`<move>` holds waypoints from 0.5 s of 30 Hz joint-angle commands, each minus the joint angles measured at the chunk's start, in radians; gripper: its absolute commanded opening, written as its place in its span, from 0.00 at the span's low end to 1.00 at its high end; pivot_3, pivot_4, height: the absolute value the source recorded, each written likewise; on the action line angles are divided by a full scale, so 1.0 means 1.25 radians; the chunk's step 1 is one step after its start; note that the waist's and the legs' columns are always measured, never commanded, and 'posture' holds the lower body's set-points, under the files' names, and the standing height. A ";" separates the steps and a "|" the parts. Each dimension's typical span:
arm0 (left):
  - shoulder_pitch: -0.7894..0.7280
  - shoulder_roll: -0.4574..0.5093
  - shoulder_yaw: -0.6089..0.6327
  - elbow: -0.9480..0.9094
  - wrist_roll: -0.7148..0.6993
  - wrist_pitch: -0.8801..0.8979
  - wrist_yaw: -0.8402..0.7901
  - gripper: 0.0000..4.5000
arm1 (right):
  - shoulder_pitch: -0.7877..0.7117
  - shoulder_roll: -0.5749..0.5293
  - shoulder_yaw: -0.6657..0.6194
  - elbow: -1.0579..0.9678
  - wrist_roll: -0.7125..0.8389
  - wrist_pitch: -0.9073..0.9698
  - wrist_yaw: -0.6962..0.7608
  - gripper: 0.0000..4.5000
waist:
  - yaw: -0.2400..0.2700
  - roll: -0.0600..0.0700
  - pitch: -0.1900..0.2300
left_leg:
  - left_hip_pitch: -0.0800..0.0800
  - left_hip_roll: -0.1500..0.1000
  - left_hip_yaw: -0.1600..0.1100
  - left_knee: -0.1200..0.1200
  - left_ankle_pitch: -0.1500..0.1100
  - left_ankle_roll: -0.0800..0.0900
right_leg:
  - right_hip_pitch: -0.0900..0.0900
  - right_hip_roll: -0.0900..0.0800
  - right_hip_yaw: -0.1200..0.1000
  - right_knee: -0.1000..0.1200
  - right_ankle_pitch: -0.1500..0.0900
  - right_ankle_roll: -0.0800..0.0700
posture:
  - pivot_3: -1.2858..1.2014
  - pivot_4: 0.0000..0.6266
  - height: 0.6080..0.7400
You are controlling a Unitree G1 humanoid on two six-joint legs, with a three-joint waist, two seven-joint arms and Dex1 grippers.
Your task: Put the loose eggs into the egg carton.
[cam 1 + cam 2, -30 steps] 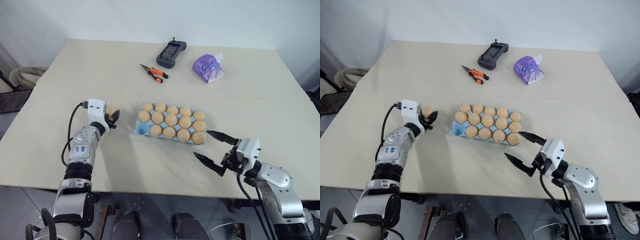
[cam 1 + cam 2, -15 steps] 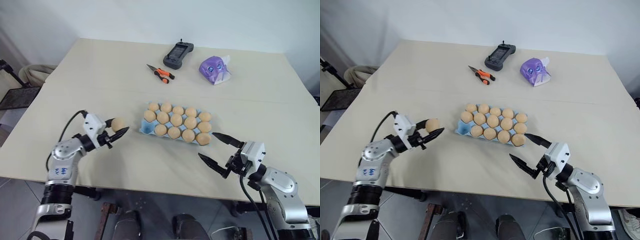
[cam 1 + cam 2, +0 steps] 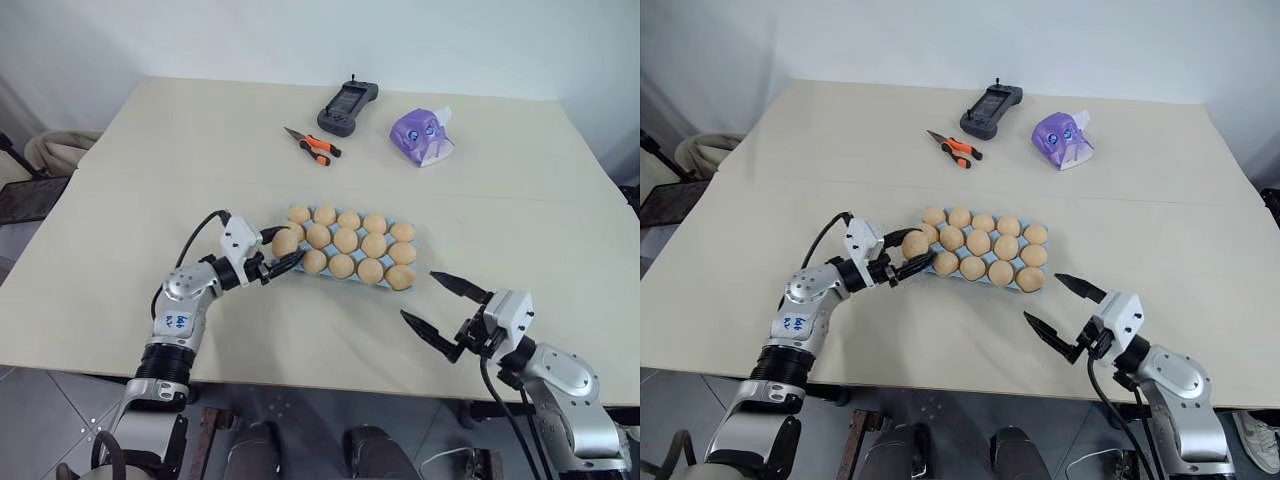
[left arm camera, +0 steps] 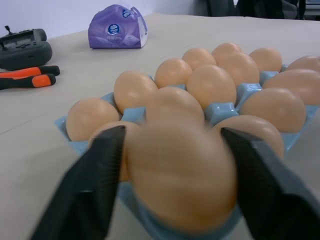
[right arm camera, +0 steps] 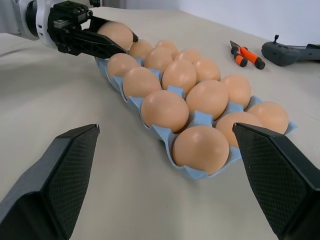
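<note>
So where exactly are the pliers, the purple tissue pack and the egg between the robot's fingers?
pliers (image 3: 311,146), left eye view, on the orange handles.
purple tissue pack (image 3: 419,135), left eye view, middle of its front face.
egg (image 4: 181,176), left wrist view, centre of the shell between the left gripper's fingers.

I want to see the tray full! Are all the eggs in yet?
Almost. Fourteen eggs already sit in the egg carton. The last egg is between the left gripper fingers, right over the empty corner cup, jaws spread. It just needs to settle in. The right gripper waits open beside the carton.
</note>
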 commanded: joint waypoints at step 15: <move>0.306 0.282 0.207 -0.253 -0.081 0.051 -0.078 0.99 | -0.036 -0.077 -0.049 0.058 0.031 -0.023 0.082 1.00 | -0.015 0.000 0.000 | 0.001 0.002 0.000 -0.002 0.000 0.000 | 0.000 -0.002 0.000 0.000 -0.001 -0.001 | 0.52 0.24 1.00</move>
